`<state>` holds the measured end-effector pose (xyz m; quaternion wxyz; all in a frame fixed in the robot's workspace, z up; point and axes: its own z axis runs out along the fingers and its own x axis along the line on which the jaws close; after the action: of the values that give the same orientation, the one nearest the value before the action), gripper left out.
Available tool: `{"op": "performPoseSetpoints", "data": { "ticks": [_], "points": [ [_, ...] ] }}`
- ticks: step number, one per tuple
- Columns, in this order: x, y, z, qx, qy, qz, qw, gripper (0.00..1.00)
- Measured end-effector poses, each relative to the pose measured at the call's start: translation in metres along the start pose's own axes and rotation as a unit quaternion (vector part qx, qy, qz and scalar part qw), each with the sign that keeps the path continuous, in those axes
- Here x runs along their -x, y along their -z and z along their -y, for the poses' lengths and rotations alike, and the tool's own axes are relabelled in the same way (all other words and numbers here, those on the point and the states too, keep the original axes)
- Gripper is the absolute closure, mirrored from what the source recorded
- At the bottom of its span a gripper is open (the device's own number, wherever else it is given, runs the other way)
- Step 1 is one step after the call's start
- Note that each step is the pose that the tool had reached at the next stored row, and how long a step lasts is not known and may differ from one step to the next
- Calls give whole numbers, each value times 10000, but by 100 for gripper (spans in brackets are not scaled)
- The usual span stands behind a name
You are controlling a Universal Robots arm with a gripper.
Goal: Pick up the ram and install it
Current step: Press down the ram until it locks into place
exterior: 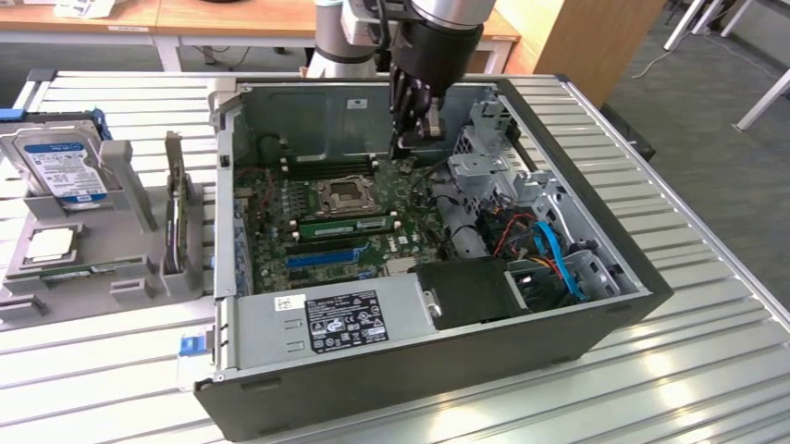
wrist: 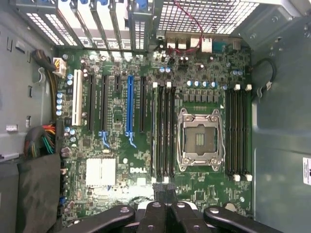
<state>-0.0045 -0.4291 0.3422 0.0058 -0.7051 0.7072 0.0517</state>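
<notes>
Exterior view: one ram (exterior: 350, 225) stick stands in the motherboard (exterior: 265, 222) slot just beside the CPU socket (exterior: 344, 195) and looks seated. The gripper (exterior: 415, 141) hangs over the board's edge nearest the drive cage (exterior: 494, 166), jaws pressed together, pinching nothing.

Wrist view: it hovers by the end of the DIMM slots (wrist: 164, 131). My guess is it's closed up for pushing, not grabbing.

Arm (exterior: 336, 37): silver-grey tube, black wrist housing; gripper (exterior: 413, 142) black, jointed linkage bars; round pivot screws on knuckles.
</notes>
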Motion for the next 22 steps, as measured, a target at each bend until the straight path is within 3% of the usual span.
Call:
{"op": "performPoseSetpoints", "data": {
  "ticks": [17,22],
  "points": [
    [0,1,5,-26,4,-2,10000,90],
    [-4,-48,9,-37,4,-1,10000,90]
  ]
}}
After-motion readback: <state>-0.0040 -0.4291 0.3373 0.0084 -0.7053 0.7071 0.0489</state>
